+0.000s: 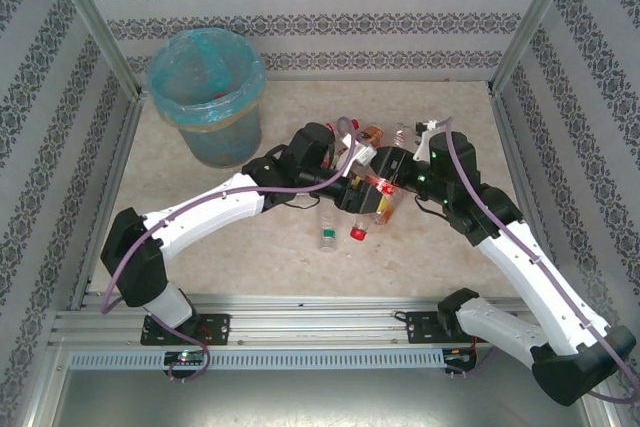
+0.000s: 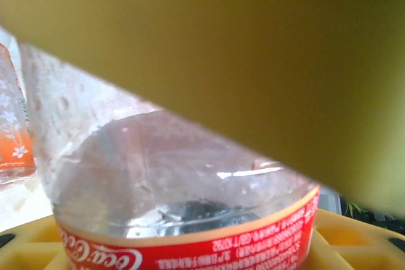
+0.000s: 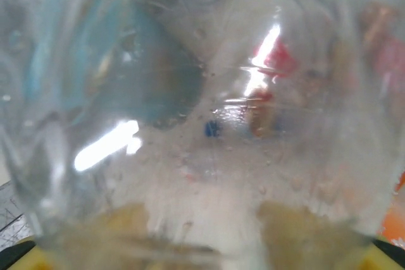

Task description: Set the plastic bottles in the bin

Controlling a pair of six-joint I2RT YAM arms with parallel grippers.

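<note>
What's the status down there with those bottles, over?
Left jaws clamped on a red-labelled bottle. Right jaws pressed up to a clear bottle, grip unclear. Bin back left; loose bottles crowd the pickup spot.

I worked in a lab test booth. Aluminium posts [image 1: 93, 22] framed wallpapered panels [image 1: 320, 17] around my small stone-look table [image 1: 250, 257].
</note>
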